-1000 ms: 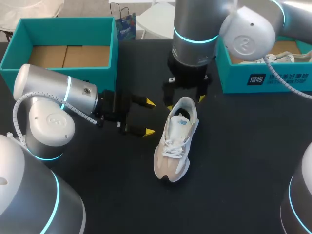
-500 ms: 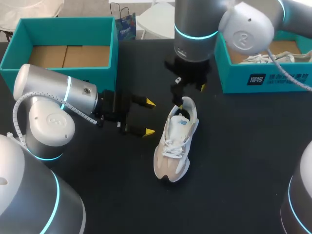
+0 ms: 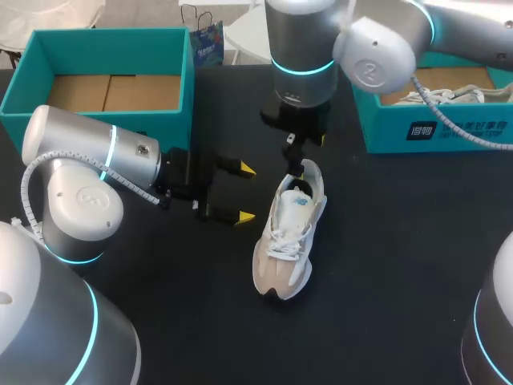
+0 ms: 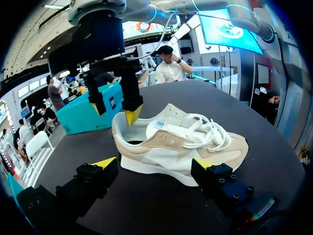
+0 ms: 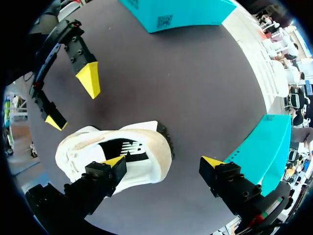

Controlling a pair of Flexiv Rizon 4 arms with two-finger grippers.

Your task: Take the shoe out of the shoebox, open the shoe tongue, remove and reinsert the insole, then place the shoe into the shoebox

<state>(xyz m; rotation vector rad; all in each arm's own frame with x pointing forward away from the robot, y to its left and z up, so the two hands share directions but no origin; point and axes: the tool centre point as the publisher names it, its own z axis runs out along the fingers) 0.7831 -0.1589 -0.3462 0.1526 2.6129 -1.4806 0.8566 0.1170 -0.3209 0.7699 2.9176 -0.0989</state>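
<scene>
The right gripper (image 5: 164, 161), fingers apart, straddles the heel of the beige-and-white lace-up sneaker (image 3: 287, 233), one tip at its opening; the left gripper (image 3: 243, 192), also spread, sits just beside it.

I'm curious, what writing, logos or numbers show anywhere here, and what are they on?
Right shoebox front: black rectangular mark and a row of characters, too small to read surely.
Shoe tongue label: a logo, blurred.
Left shoebox side: square code patch, no words.
Inside the shoe: NB logo.
</scene>
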